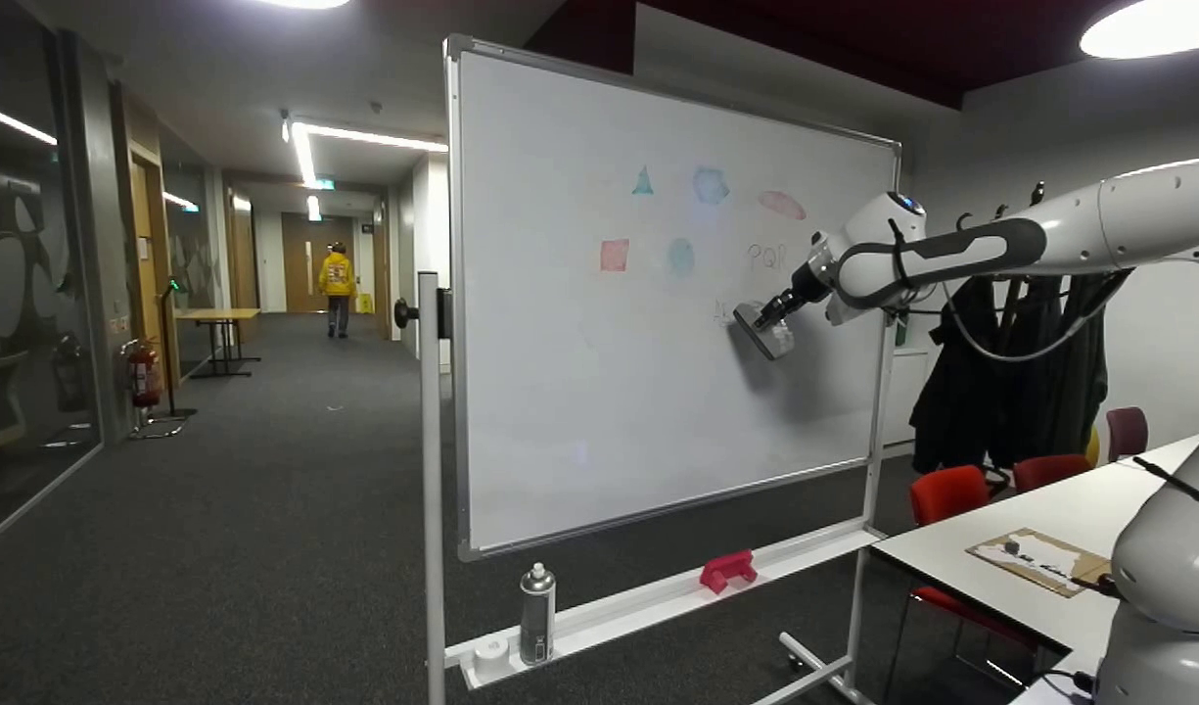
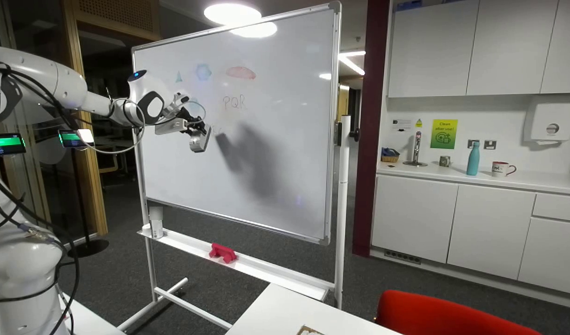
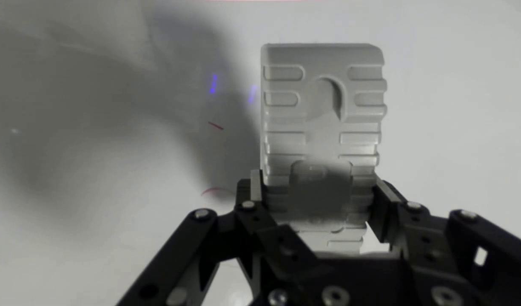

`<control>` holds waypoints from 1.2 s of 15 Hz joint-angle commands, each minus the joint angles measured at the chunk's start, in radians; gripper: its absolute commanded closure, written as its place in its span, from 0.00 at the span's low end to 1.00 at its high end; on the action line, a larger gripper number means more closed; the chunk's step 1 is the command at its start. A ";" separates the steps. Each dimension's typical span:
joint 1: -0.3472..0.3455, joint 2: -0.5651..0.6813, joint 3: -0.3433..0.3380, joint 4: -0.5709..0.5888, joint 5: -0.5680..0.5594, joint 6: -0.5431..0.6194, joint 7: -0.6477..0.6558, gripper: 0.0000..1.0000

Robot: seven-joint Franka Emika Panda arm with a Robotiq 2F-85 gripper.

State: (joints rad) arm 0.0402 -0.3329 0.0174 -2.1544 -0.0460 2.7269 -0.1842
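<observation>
My gripper [image 3: 317, 185] is shut on a grey-white whiteboard eraser [image 3: 324, 97], with one finger on each long side. In both exterior views the eraser [image 1: 775, 340] [image 2: 200, 141] is tilted close to the whiteboard [image 1: 579, 411] [image 2: 285, 88]. I cannot tell whether it touches the board. Handwritten letters "PQR" [image 1: 767, 257] [image 2: 234, 102] stand just above it. Faint writing [image 1: 722, 311] shows beside the eraser, partly hidden by it. In the wrist view, a short red stroke [image 3: 215, 126] and a red curve [image 3: 215, 190] lie left of the eraser. Coloured shapes such as a red square [image 1: 615, 256] are higher or further along.
The board's lower tray [image 1: 638, 617] carries a spray can [image 1: 537, 615], a white roll [image 1: 490, 658] and a red holder [image 1: 727, 571]. A white table [image 1: 1030, 509] and red chairs [image 1: 949, 493] stand near the arm. A person [image 1: 337, 287] is far down the corridor.
</observation>
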 commanded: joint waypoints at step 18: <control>0.037 0.047 -0.020 -0.085 -0.018 0.380 -0.104 0.67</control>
State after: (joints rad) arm 0.0532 -0.2941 0.0161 -2.2254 -0.0632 3.0188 -0.2403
